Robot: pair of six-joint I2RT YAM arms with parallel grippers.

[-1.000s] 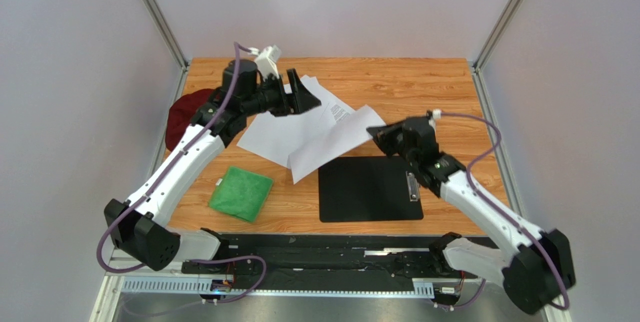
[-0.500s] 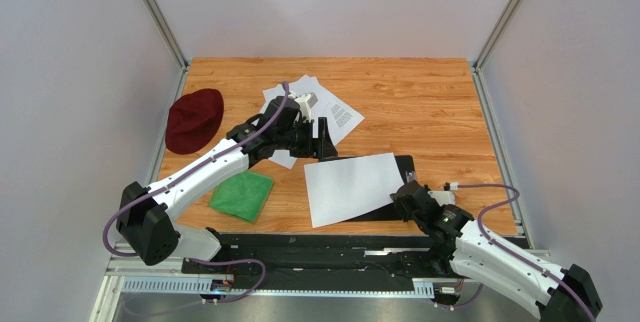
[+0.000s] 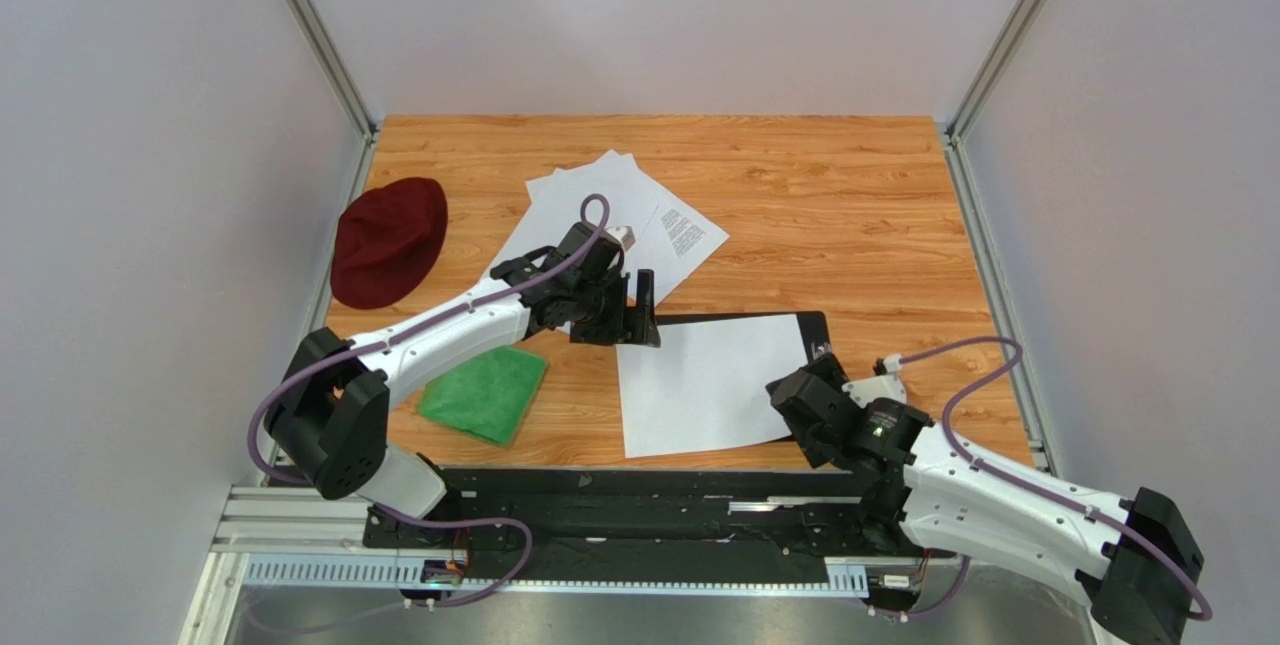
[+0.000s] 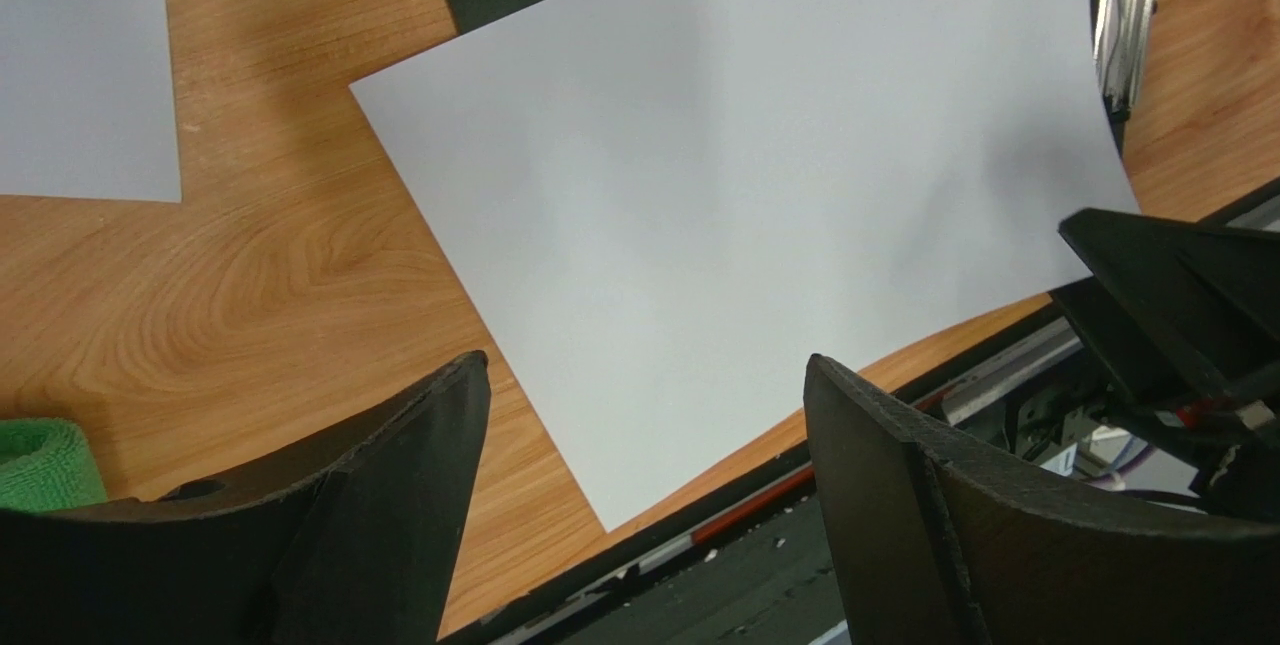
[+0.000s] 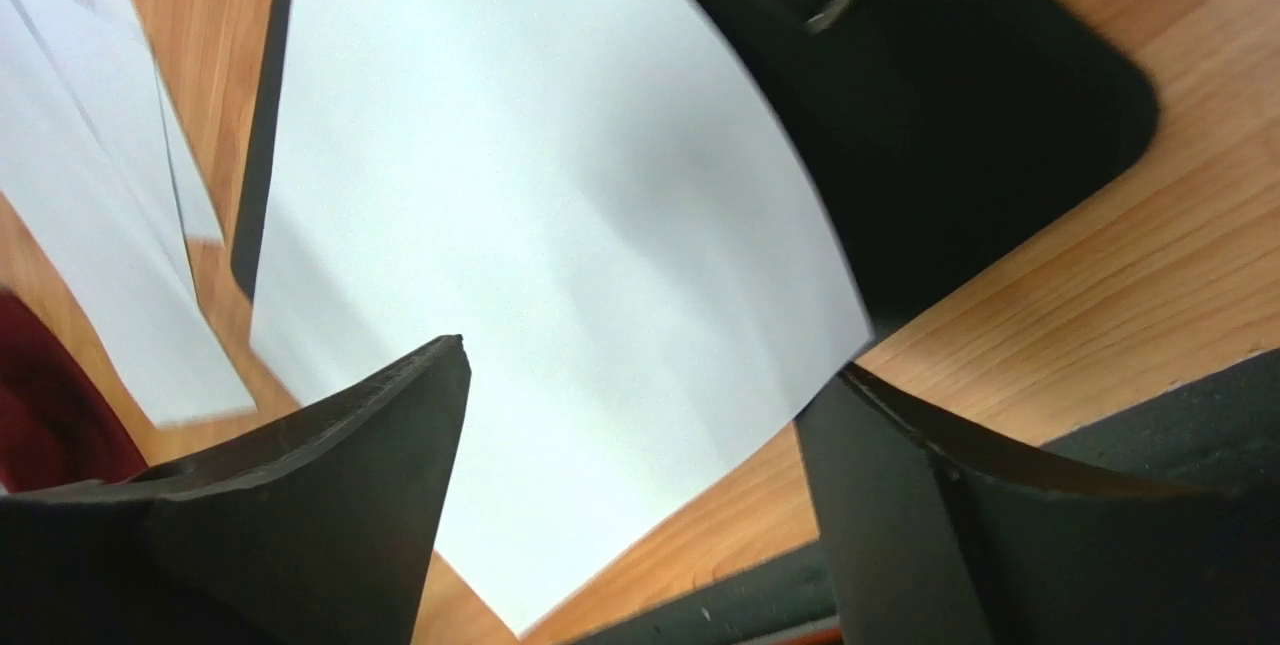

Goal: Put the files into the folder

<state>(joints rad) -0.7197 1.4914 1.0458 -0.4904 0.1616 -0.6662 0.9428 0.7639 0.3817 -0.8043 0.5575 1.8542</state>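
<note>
Sheet (image 3: 699,383) overhangs near edge of folder (image 3: 804,327); left hand (image 3: 643,315), right hand (image 3: 796,390) spread.

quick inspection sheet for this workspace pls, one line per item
surface: wooden table, no damage seen
job's things: one white sheet lies on the black folder, overhanging its left edge; more sheets lie loose behind
clutter: dark red hat, green cloth, both on the left
grippers: left gripper open, empty, over the sheet; right gripper open, empty, at its near right edge
cables: purple cable looped on each arm
surroundings: grey walls, metal frame posts
</note>
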